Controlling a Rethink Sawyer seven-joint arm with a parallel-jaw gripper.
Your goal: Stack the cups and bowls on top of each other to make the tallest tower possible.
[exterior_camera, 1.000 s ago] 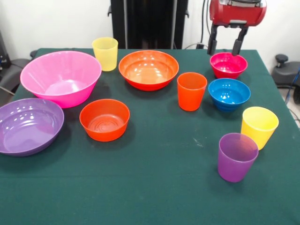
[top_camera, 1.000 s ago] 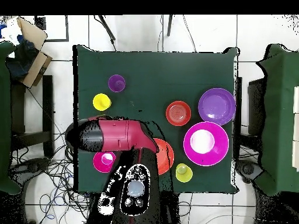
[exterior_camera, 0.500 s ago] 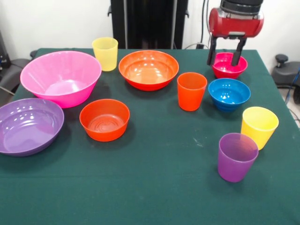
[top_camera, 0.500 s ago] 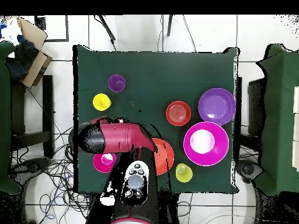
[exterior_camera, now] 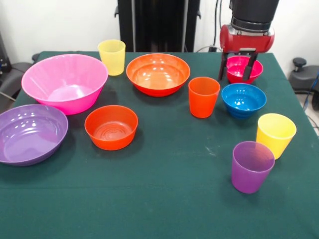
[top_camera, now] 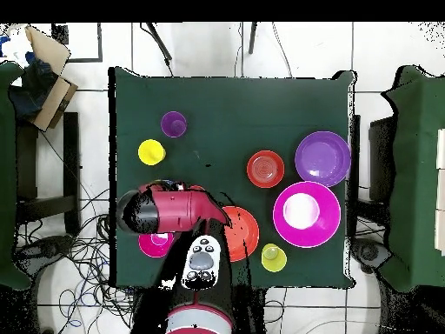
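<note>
- Since the earlier frames the pincer (exterior_camera: 235,71) has been lowered, but is still well above the bowls. Both fingers now hang in the air, neither inside a bowl. The fingers are spread apart, and nothing is gripped.
- The remaining bowls and cups are seen unmoved.
- No tower has been started. The big pink bowl (exterior_camera: 65,82) sits empty at the far left of the counter (exterior_camera: 164,199). The purple bowl (exterior_camera: 31,133) is placed near it, and the wide orange bowl (exterior_camera: 158,73) is at the far middle.
- The counter is covered with a dark green cloth. A white wall is seen behind it, and a tiled floor with cables in the overhead view.
- In the overhead view the blue bowl (top_camera: 155,243) is largely hidden under the red arm (top_camera: 169,211).
</note>
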